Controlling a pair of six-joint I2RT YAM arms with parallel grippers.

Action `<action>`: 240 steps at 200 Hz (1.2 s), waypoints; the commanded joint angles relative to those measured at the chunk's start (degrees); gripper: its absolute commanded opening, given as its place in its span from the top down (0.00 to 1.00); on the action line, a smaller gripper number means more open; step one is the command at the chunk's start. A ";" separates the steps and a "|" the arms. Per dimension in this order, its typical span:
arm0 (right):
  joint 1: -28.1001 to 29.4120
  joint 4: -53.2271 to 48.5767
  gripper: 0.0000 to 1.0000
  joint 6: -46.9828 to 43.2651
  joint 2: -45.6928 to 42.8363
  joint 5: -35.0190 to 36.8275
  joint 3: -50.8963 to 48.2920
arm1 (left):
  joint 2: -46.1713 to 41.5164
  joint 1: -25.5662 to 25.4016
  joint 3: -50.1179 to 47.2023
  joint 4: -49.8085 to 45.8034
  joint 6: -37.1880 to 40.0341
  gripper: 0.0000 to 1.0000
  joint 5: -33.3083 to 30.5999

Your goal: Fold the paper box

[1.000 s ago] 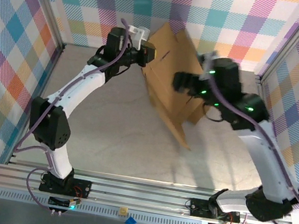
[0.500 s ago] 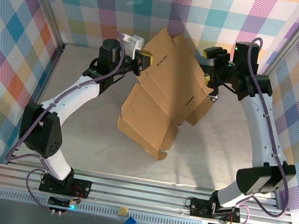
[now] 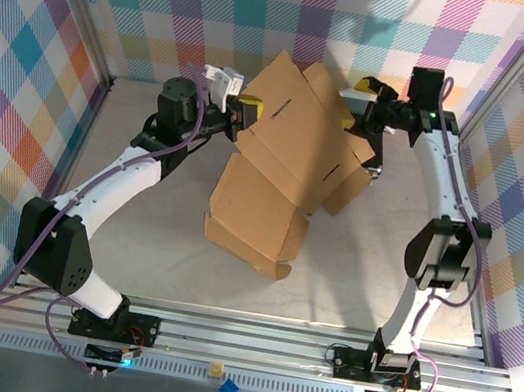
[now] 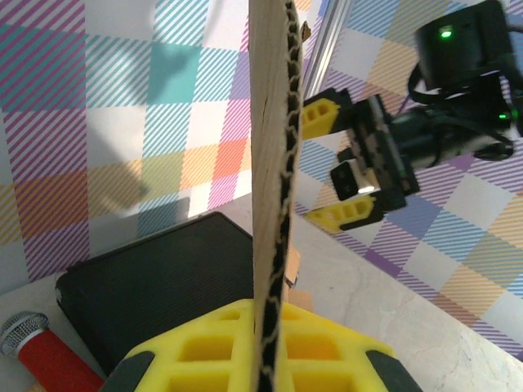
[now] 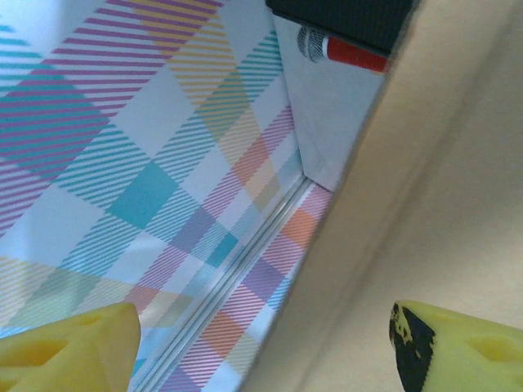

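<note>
The paper box (image 3: 277,168) is brown corrugated cardboard, part-unfolded. It stands tilted at the middle back of the table, with one panel reaching down to the front. My left gripper (image 3: 247,107) is shut on its upper left edge. In the left wrist view the yellow fingers (image 4: 204,351) pinch the cardboard edge (image 4: 270,163). My right gripper (image 3: 367,108) is open at the box's back right corner. In the right wrist view a cardboard panel (image 5: 441,204) runs between the spread jaws of the right gripper (image 5: 261,351), touching neither finger.
A black case (image 4: 155,286) lies behind the box by the back wall, with a red microphone (image 4: 33,351) beside it. Checked walls and metal frame posts close in the table (image 3: 133,234). A small blue block (image 3: 228,389) sits on the front rail.
My right arm swung from across the box to its back right corner. The box's lower panel dropped toward the front left. My left gripper kept its hold and shifted slightly left.
</note>
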 commanded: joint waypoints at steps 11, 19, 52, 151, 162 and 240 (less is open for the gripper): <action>-0.02 1.77 0.23 3.58 1.92 -7.20 3.78 | -2.26 0.28 -0.57 2.86 2.01 1.00 1.08; 0.07 2.04 0.25 3.80 2.19 -7.87 3.55 | -2.26 0.28 -0.57 2.80 2.00 1.00 0.94; 0.64 3.47 0.39 4.62 2.41 -9.96 1.09 | -1.95 0.28 -0.42 2.80 2.23 1.00 0.61; 1.67 9.42 0.72 8.54 0.87 -8.83 -5.66 | -1.12 0.87 -0.73 3.37 1.97 1.00 0.13; 1.71 8.15 0.87 7.65 -0.30 -7.52 -5.85 | -1.37 1.19 -0.92 2.86 0.88 0.98 -1.38; 4.76 3.99 1.00 9.57 -9.02 6.82 -9.60 | -11.06 2.42 12.14 -28.92 -37.01 0.61 -25.51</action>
